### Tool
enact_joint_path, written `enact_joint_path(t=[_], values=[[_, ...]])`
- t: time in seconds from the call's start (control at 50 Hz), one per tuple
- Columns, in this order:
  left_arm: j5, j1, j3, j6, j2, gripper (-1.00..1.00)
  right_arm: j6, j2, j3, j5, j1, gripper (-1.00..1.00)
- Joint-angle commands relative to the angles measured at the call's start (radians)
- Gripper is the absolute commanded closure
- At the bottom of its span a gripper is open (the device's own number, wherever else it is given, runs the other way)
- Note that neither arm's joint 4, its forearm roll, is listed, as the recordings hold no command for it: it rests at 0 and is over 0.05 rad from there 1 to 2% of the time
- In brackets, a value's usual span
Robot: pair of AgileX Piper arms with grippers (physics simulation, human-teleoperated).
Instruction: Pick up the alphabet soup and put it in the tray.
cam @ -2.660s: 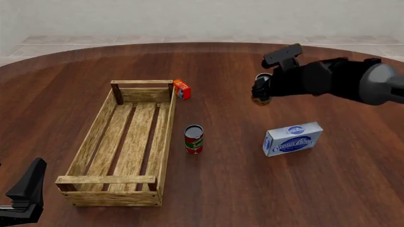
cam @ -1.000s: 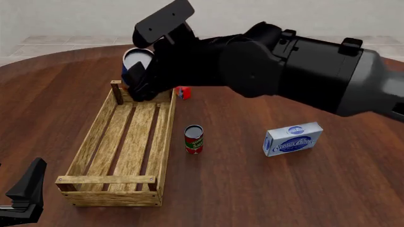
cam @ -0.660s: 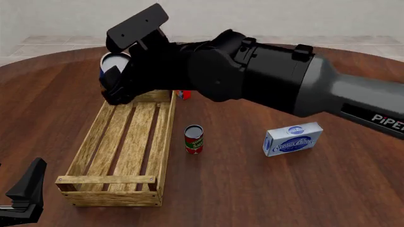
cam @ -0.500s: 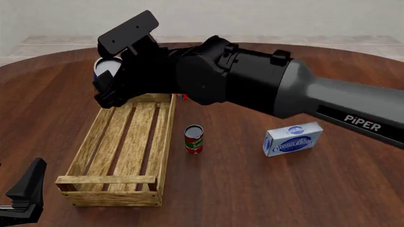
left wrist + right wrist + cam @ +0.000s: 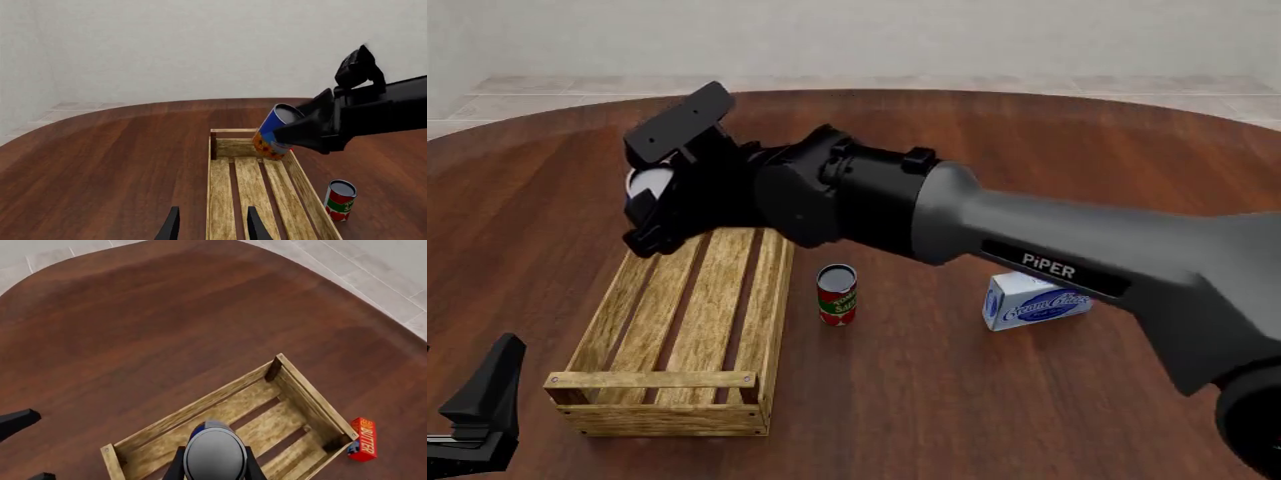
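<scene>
The alphabet soup can (image 5: 645, 185), blue label with a silver top, is held in my right gripper (image 5: 657, 222), which is shut on it. It hangs tilted over the far end of the light-wood slatted tray (image 5: 777, 310). In the left wrist view the can (image 5: 272, 134) sits just above the tray's far end bar (image 5: 233, 131), with the right gripper (image 5: 303, 134) behind it. In the right wrist view the can's top (image 5: 215, 455) is over the tray (image 5: 200, 407). My left gripper (image 5: 481, 405) is open and empty near the table's front left edge; its fingers (image 5: 172, 227) show in the left wrist view.
A red-and-green can (image 5: 837, 294) stands just right of the tray. A white-and-blue box (image 5: 1034, 303) lies further right, partly behind my right arm. A small red butter box (image 5: 363, 440) sits by the tray's far right corner.
My right arm carried the soup can from the table's right side across to the left, and it now sits lower over the tray's far end. The left gripper has not moved.
</scene>
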Motion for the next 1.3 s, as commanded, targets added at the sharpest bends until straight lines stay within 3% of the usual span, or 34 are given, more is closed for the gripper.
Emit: enact_joint_path(t=[0.02, 0.12, 0.52, 1.3], values=[[0.000, 0.000, 0.000, 0.000, 0.000, -1.00, 0.044, 0.059, -0.023, -0.009, -0.012, 1.00], [0.000, 0.000, 0.000, 0.000, 0.000, -1.00, 0.065, 0.101, -0.038, 0.006, -0.019, 1.00], [0.000, 0.000, 0.000, 0.000, 0.000, -1.00, 0.048, 0.209, -0.146, 0.078, -0.041, 1.00], [0.000, 0.000, 0.000, 0.000, 0.000, -1.00, 0.059, 0.364, -0.294, 0.133, -0.062, 1.00]])
